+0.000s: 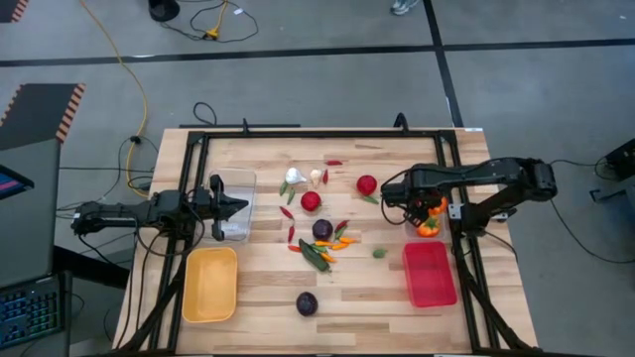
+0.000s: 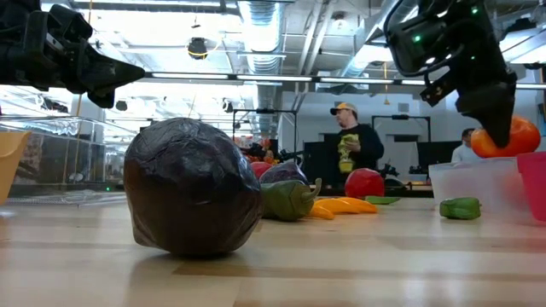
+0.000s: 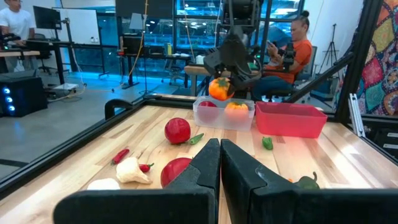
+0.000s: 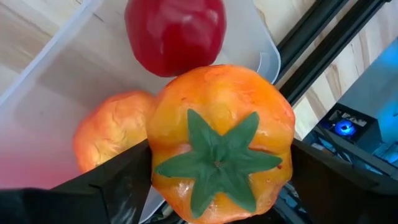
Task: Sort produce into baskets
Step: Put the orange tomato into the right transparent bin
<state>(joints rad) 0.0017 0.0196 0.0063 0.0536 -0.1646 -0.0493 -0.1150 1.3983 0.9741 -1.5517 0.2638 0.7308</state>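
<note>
I see wooden counter [image 1: 268, 288] carrying yellow bin [image 1: 210, 285], red bin [image 1: 429, 274], two clear bins [image 1: 236, 203], tomatoes [image 1: 311, 201], purple rounds [image 1: 307, 303], garlic [image 1: 295, 177], chillies [image 1: 316, 255].

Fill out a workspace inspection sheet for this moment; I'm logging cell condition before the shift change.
Surface: wooden table, produce scattered mid-table.
Job's things: orange pepper over clear bin holding a red and an orange piece; red bin, yellow bin.
Clutter: loose produce mid-table.
Grippers: right gripper around the pepper; left gripper shut, empty.
Cables: yellow cable on floor.
Surroundings: people beyond the table.
</note>
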